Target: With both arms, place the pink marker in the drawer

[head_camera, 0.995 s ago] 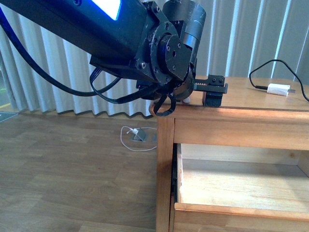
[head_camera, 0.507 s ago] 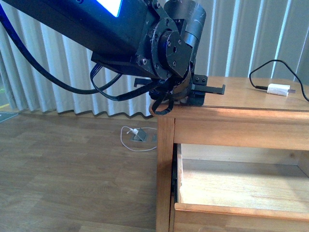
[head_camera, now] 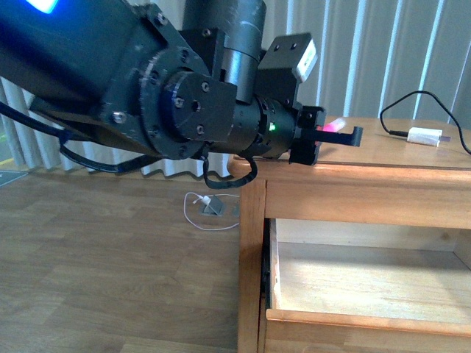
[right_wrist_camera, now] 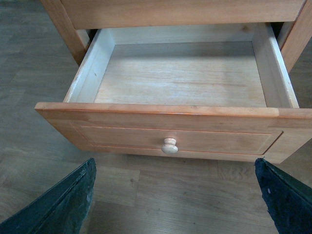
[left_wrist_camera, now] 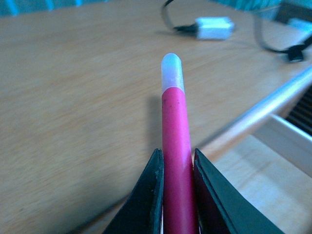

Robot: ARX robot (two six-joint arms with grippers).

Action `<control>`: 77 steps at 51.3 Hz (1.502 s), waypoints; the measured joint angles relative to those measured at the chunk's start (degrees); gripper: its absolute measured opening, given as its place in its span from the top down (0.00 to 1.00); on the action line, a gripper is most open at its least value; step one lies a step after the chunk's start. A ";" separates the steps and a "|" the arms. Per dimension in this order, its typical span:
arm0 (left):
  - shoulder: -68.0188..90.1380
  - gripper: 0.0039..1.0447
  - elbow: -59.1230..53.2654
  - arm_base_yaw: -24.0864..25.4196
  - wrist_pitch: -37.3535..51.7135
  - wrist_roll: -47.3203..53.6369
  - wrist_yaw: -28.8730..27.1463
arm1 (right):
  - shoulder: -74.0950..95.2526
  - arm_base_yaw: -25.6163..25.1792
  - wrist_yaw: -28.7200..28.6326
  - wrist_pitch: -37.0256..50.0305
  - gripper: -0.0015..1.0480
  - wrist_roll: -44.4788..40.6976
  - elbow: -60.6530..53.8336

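My left gripper (head_camera: 335, 134) is shut on the pink marker (head_camera: 333, 126) and holds it just above the cabinet top, near its left front corner. In the left wrist view the pink marker (left_wrist_camera: 176, 161) stands between the black fingers (left_wrist_camera: 148, 200), white tip pointing away over the top. The drawer (head_camera: 353, 283) is pulled open below, pale interior empty. In the right wrist view the drawer (right_wrist_camera: 180, 73) lies open with its round knob (right_wrist_camera: 169, 146) facing me. My right gripper (right_wrist_camera: 175, 195) is open in front of the drawer and apart from it, holding nothing.
A white plug adapter (head_camera: 425, 136) with a black cable (head_camera: 401, 103) lies on the cabinet top (head_camera: 397, 151) at the right; it also shows in the left wrist view (left_wrist_camera: 213, 28). White vertical blinds (head_camera: 368, 59) hang behind. A white cable (head_camera: 206, 206) lies on the wooden floor.
The left arm has turned and swung nearer the camera. Its gripper has lifted off the cabinet top with the pink marker, which now shows between the fingers.
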 joint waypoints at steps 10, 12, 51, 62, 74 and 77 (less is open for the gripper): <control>-10.10 0.86 -11.96 -0.20 5.07 7.13 15.47 | 0.00 -0.02 0.00 0.00 0.08 0.00 0.00; -11.19 0.86 -13.38 -0.37 4.83 8.61 16.98 | 0.00 0.00 -0.02 0.00 0.08 0.00 0.00; 2.82 0.70 -13.33 -4.28 5.75 11.08 8.02 | 0.00 0.00 0.00 0.00 0.08 0.00 0.00; 1.11 0.38 -14.97 -4.57 8.28 9.90 2.54 | 0.00 -0.02 0.00 0.00 0.08 0.00 0.00; -8.85 0.04 -24.17 -1.86 9.18 8.48 -8.11 | 0.00 -0.02 0.00 0.00 0.08 0.00 0.00; -12.33 0.06 -27.63 -0.42 10.51 7.15 -9.46 | 0.00 -0.02 0.00 0.00 0.08 0.00 0.00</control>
